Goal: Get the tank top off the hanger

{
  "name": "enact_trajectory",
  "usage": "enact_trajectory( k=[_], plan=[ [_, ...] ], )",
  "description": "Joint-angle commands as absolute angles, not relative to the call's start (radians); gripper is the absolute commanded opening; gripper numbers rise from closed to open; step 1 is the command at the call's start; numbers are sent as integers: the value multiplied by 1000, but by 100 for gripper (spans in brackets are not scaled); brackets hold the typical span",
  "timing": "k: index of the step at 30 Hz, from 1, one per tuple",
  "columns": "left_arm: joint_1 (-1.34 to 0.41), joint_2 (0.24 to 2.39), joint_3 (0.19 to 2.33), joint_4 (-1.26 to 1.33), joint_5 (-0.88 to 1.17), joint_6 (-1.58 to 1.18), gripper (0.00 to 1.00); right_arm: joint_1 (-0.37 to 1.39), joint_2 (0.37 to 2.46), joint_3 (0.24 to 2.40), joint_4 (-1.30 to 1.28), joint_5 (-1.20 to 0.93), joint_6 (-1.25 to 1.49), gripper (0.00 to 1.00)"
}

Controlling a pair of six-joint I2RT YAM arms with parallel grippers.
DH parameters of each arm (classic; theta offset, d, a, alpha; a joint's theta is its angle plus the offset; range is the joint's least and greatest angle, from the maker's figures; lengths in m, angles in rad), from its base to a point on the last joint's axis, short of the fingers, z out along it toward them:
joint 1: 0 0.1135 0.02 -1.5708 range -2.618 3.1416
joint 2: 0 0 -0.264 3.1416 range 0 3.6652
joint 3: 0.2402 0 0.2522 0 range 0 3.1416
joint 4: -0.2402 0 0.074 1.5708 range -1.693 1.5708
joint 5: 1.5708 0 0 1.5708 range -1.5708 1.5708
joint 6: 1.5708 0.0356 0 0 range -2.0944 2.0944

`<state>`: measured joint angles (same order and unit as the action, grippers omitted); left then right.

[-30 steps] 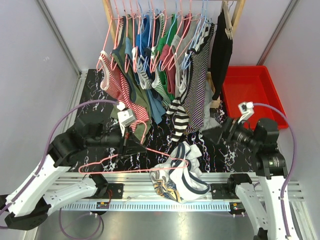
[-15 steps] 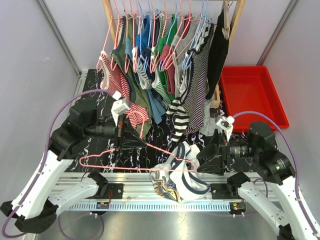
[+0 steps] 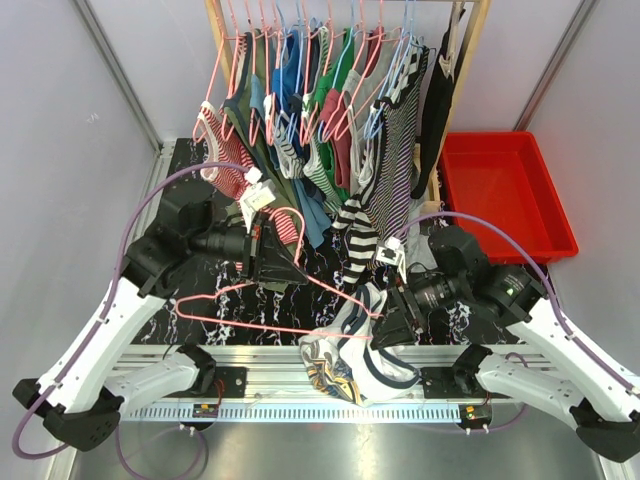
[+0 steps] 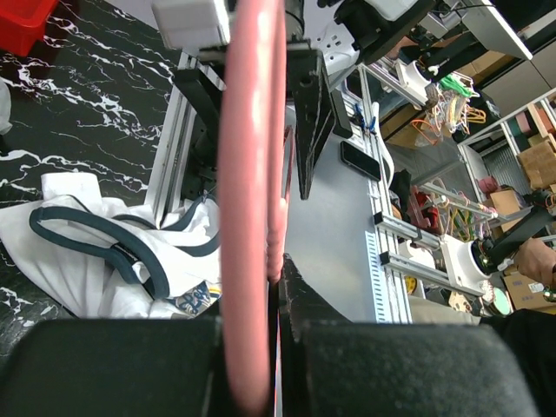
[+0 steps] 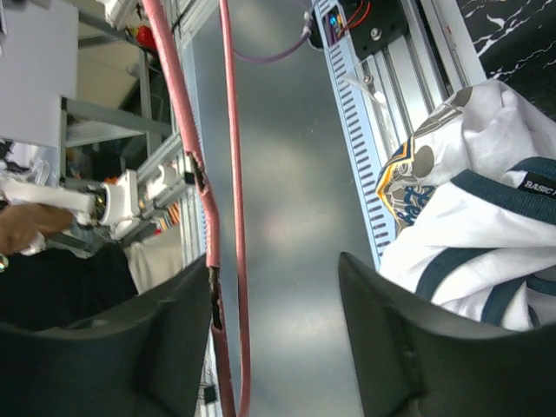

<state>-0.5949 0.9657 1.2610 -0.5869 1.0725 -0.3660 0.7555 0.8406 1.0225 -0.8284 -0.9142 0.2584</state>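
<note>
At the near edge of the bench (image 3: 200,300), the tank top (image 3: 395,372) lies in a crumpled heap, white with navy trim. Part of it spills over the aluminium rail (image 3: 270,355). A printed patch shows on one fold, but its design is too creased to read. In the right wrist view a label on the tank top (image 5: 486,217) is cut off by the frame edge.

The right gripper (image 3: 385,325) hangs over the heap and covers the hanger's right end, so I cannot tell whether any strap is looped on the wire. Its fingers (image 5: 417,347) stand apart. Pink wire passes through the gap close to one of them and is not pinched.

The pink hanger (image 3: 270,328) slopes from that heap up toward the left gripper (image 3: 255,255). There the fingers (image 4: 391,365) are closed on the wire, which shows only as a thick blur in that arm's own camera. The hanger's hook shows just above the left gripper.

Farther back, a rack of clothes (image 3: 320,100) hangs crowded, with a black-and-white striped garment (image 3: 360,235) trailing down to the bench. A red bin (image 3: 505,190) sits at the far right.
</note>
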Motion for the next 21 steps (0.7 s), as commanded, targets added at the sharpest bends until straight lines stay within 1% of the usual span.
enact_trajectory(
  k=[1, 3, 4, 6, 7, 8, 9, 14, 15, 16, 17, 18, 19, 21],
  plan=[
    [-584, 986, 1282, -517, 1112, -384, 0, 799, 850, 1062, -839, -885, 235, 56],
    [-581, 1002, 1284, -509, 1114, -384, 0, 828, 862, 1058, -841, -867, 236, 49],
    [-578, 1005, 1285, -509, 1112, -383, 0, 837, 865, 1058, -841, -862, 235, 41],
    [-572, 1019, 1285, -511, 1114, -377, 0, 853, 874, 1058, -839, -847, 235, 30],
    [-571, 1022, 1285, -511, 1114, -376, 0, 856, 876, 1060, -839, -842, 236, 14],
    [-568, 1025, 1285, -517, 1114, -371, 0, 859, 877, 1061, -841, -832, 235, 6],
    [-561, 1028, 1285, -522, 1112, -364, 0, 859, 876, 1065, -845, -803, 236, 0],
    [-555, 1038, 1305, -645, 1039, -276, 0, 861, 838, 1074, -854, -692, 239, 0],
    [-555, 1039, 1308, -667, 1014, -264, 2, 859, 830, 1074, -851, -655, 242, 0],
    [-554, 1037, 1313, -719, 984, -249, 34, 859, 816, 1077, -854, -637, 247, 0],
    [-554, 1035, 1328, -745, 885, -217, 54, 859, 812, 1080, -867, -603, 247, 0],
    [-555, 1029, 1336, -768, 821, -209, 66, 861, 802, 1083, -874, -585, 253, 0],
    [-555, 1010, 1342, -796, 682, -204, 99, 859, 796, 1089, -891, -566, 253, 0],
    [-554, 959, 1354, -811, 559, -202, 99, 861, 779, 1091, -903, -525, 261, 0]
  ],
)
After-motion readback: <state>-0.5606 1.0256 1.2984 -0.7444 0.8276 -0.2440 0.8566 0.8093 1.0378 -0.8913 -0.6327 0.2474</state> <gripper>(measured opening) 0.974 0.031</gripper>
